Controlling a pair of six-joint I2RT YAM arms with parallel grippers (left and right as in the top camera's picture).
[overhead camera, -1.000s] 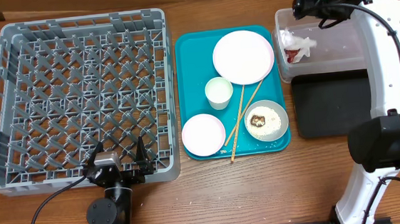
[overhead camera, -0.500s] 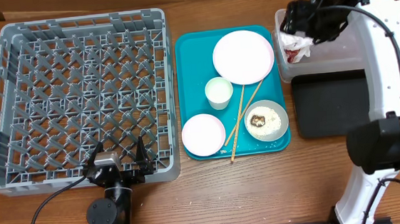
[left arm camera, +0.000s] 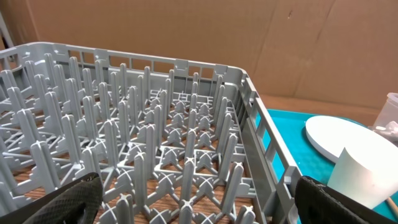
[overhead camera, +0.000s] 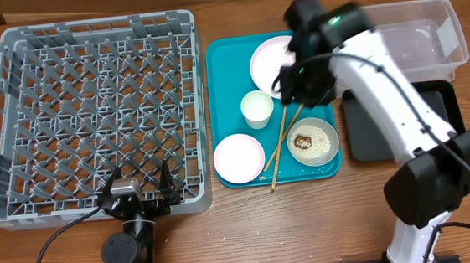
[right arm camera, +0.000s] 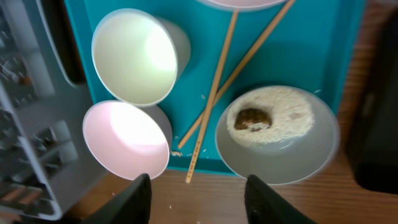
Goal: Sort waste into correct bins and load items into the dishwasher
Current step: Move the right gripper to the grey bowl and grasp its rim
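While the right gripper (right arm camera: 199,202) hangs with its dark fingers partway apart and nothing between them, a small white bowl (right arm camera: 311,165) of loose white rice (right arm camera: 289,112) with a brown food lump (right arm camera: 249,119) sits close beneath it on the flat teal plastic tray (right arm camera: 323,50). Two thin wooden chopsticks (right arm camera: 214,93) lie at a slight angle to each other between that bowl and a small white cup (right arm camera: 134,56). An empty pinkish-white bowl (right arm camera: 124,140) sits beside the cup.

A pale round plate (overhead camera: 264,58) at the tray's far end is partly under the arm. Right of the tray stand a clear rectangular plastic tub (overhead camera: 427,5) and, nearer, a shallow black tray (overhead camera: 370,138). The large grey lattice dish rack (overhead camera: 92,27) fills the left of the brown wooden table (overhead camera: 309,218), with brown cardboard (left arm camera: 186,25) behind.

The white right arm arches from the near right edge over the black tray. The left gripper (overhead camera: 141,182) sits low at the rack's near wall, spread wide and empty.
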